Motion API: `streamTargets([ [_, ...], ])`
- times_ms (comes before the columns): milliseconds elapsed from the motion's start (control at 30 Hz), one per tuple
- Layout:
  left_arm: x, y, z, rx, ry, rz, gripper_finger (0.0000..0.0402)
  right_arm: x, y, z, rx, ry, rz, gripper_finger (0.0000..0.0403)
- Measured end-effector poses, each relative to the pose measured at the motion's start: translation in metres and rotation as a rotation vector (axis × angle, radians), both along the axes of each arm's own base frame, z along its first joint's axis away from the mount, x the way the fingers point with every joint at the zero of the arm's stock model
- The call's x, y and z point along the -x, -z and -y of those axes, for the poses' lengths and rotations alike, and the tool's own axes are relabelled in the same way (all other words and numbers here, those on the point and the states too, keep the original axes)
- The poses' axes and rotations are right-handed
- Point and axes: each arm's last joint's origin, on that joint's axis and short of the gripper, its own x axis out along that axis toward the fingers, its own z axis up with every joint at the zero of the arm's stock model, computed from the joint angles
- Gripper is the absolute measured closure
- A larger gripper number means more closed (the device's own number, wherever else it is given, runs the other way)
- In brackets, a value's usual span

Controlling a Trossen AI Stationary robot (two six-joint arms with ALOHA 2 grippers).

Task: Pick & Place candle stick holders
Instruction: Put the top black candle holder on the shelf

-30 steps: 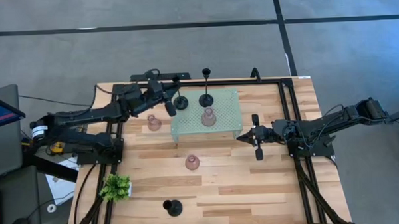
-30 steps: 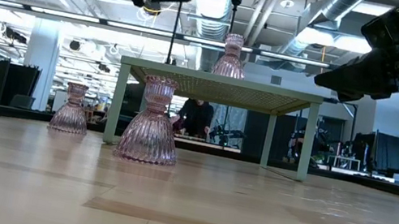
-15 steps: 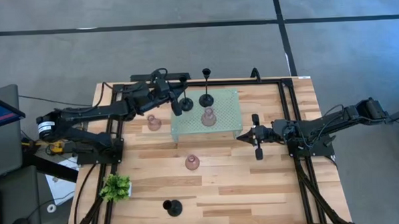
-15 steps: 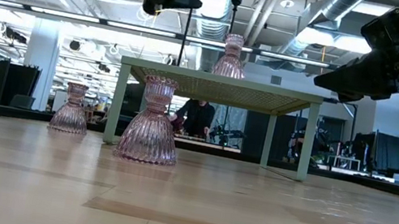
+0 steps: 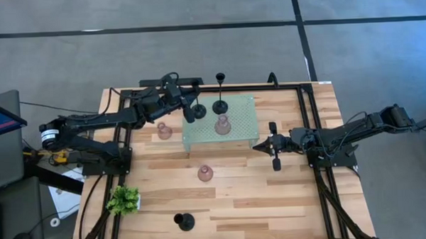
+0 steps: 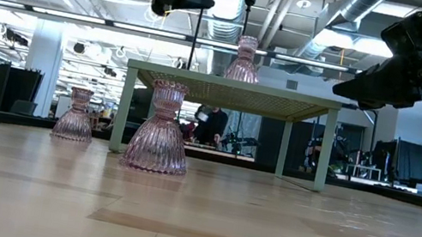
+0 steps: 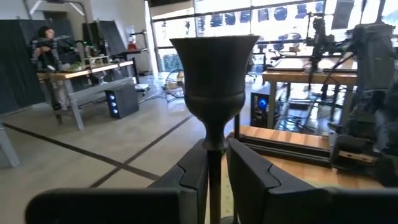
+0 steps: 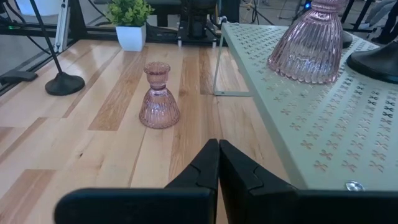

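**Candle stick holders: one black one upright in the left claw, on the stand**

Left claw (image 7: 211, 177) straddles the black holder (image 7: 214, 68), whose stem stands vertical, base on the green stand (image 5: 242, 133); whether it pinches, I cannot tell. Right claw (image 8: 217, 163) waits beside the stand, pressed together. Three black and three pink holders; two black and one pink rest on the stand.

Open tabletop (image 5: 272, 195) beside crowded stand (image 5: 241, 125)
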Motion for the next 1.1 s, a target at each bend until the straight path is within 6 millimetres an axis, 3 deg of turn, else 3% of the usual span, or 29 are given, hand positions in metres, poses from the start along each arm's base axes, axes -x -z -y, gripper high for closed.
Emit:
streamTargets([
  [1100,0.0008,-0.0008,-0.0009,-0.051,-0.054,-0.015,0.0341,0.0000,-0.0001,0.0000,-0.026,0.008,0.002,0.0402],
])
